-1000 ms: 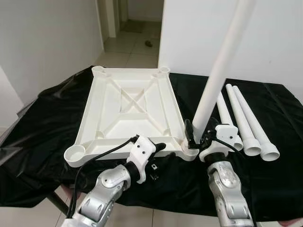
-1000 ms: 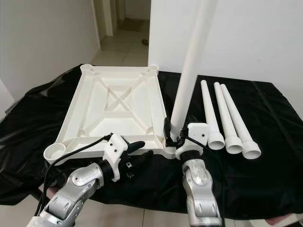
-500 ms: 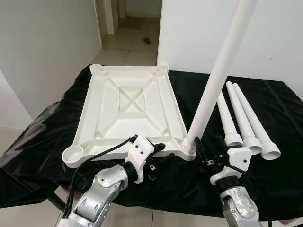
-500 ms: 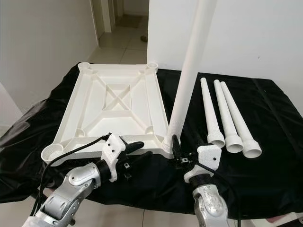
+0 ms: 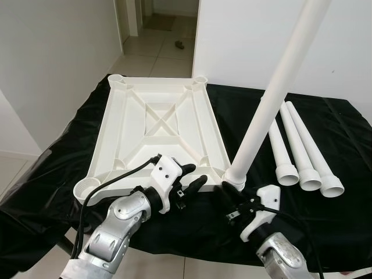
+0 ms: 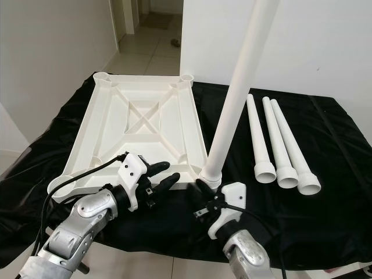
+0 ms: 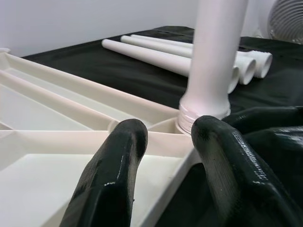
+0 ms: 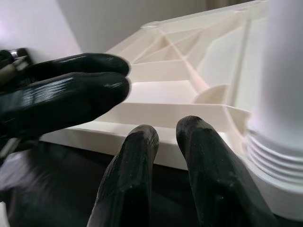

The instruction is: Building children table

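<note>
A white children's table top [image 5: 157, 125] lies upside down on a black cloth. One white leg [image 5: 273, 99] stands upright in its near right corner socket [image 5: 233, 181]; its threaded base [image 8: 279, 142] is close in the right wrist view. Three more legs [image 5: 299, 148] lie side by side to the right. My left gripper [image 5: 193, 176] is open at the table top's near edge, its fingers [image 7: 118, 161] pointing toward the standing leg [image 7: 215, 56]. My right gripper [image 6: 200, 187] hangs just below and in front of the leg's base, its fingers [image 8: 137, 161] close together on nothing.
The black cloth [image 5: 52, 145] covers a work table whose front edge runs just under my arms. A white wall [image 5: 244, 35] stands behind, with a doorway [image 5: 163, 23] onto a tiled floor at the back left. A black cable [image 5: 116, 180] loops off my left wrist.
My right gripper let go of the upright leg, pulled back toward me and moved left below its base. The leg stays standing in the socket. The left gripper's fingers spread a little.
</note>
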